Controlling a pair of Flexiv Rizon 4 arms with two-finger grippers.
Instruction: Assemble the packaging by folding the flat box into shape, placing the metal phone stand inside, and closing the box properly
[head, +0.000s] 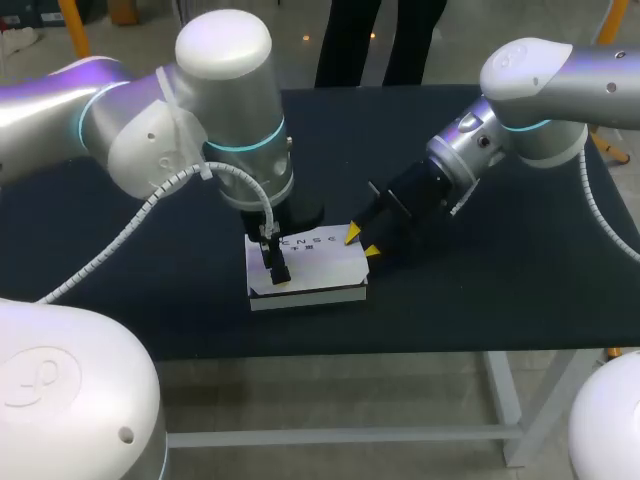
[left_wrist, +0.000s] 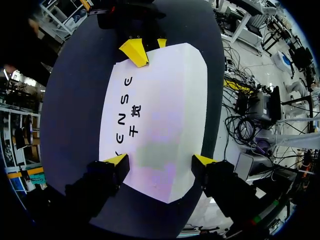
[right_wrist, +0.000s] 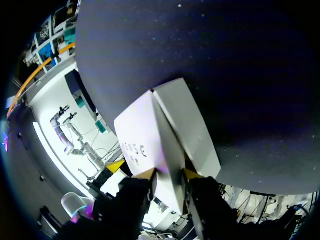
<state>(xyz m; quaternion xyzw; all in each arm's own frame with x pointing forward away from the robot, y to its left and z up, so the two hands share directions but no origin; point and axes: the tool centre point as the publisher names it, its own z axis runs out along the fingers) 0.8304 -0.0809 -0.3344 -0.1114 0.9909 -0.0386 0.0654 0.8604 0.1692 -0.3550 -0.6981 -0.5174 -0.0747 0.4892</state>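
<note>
Closing looks nearly done: left gripper (left_wrist: 161, 160) rests open on top of the white box (left_wrist: 160, 110), right gripper (right_wrist: 169, 173) pinches its end flap (right_wrist: 167, 150); phone stand unseen.

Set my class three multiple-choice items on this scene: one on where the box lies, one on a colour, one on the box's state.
1. Where is the white box? A on the table; B in the air; C on the floor.
2. What colour is the table? A white; B black; C red.
3. The box is: A a flat sheet; B torn apart; C folded into shape.
Key: 1A, it rests on the table under the left gripper; 2B, black surface shows round the box; 3C, its side walls show.
</note>
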